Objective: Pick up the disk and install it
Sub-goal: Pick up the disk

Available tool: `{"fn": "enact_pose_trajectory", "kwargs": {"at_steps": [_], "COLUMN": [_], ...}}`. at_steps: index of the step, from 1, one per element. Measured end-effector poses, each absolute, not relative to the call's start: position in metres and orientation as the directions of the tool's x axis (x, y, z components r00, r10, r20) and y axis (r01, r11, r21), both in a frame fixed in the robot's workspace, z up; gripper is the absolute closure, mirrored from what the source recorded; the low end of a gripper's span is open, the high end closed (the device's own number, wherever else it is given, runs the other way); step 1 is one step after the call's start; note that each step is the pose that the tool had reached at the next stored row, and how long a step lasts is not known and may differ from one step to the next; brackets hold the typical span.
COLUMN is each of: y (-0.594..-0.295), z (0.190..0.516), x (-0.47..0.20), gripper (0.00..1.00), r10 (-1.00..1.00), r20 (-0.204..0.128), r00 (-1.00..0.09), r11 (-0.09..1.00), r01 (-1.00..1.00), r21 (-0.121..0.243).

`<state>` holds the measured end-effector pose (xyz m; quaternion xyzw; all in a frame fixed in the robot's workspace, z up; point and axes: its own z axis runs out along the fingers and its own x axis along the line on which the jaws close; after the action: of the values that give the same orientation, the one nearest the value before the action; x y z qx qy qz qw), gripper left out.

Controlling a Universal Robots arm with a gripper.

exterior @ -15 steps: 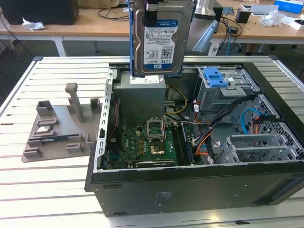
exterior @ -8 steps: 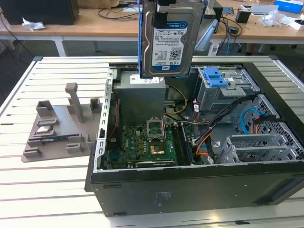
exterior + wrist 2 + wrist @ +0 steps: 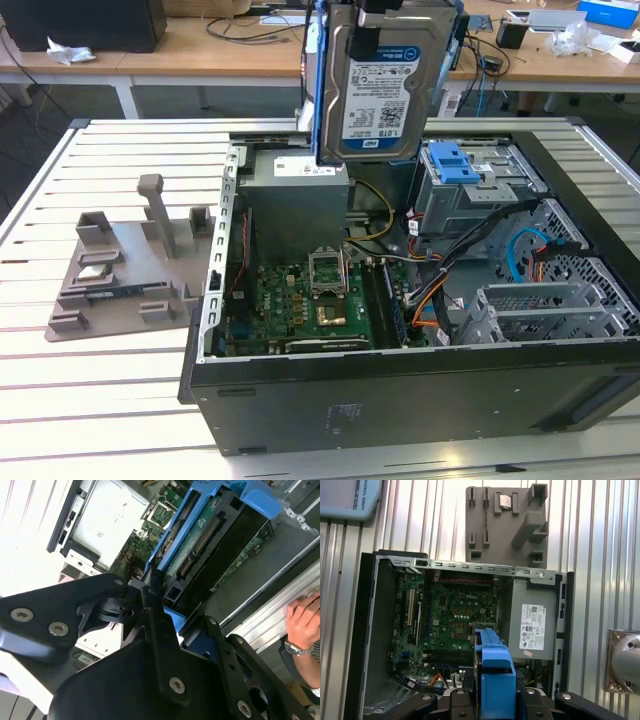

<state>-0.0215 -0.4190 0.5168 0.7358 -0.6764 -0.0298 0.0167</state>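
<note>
Disk [image 3: 385, 85] hanging upright in the air over the open computer case [image 3: 400, 400], its label turned toward the exterior view. In the second wrist view you see the gripper [image 3: 175, 611] clenched on the disk's flat faces. Beneath it lie the motherboard [image 3: 300, 300] and the grey power supply box [image 3: 295, 205]. A grey fixture [image 3: 120, 265] rests on the slatted table [image 3: 100, 400] beside the case.

Bright, even light; blown-out glare on slatted table [image 3: 22, 535]
</note>
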Motion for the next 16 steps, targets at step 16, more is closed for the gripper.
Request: {"fn": "enact_pose_trajectory", "kwargs": {"at_steps": [16], "y": [-0.462], "z": [0.513], "x": [-0.009], "gripper": [0.63], "r10": [-0.998], "r20": [-0.021], "r00": [0.055], "r11": [-0.056], "r01": [-0.996], "r21": [0.067]}}
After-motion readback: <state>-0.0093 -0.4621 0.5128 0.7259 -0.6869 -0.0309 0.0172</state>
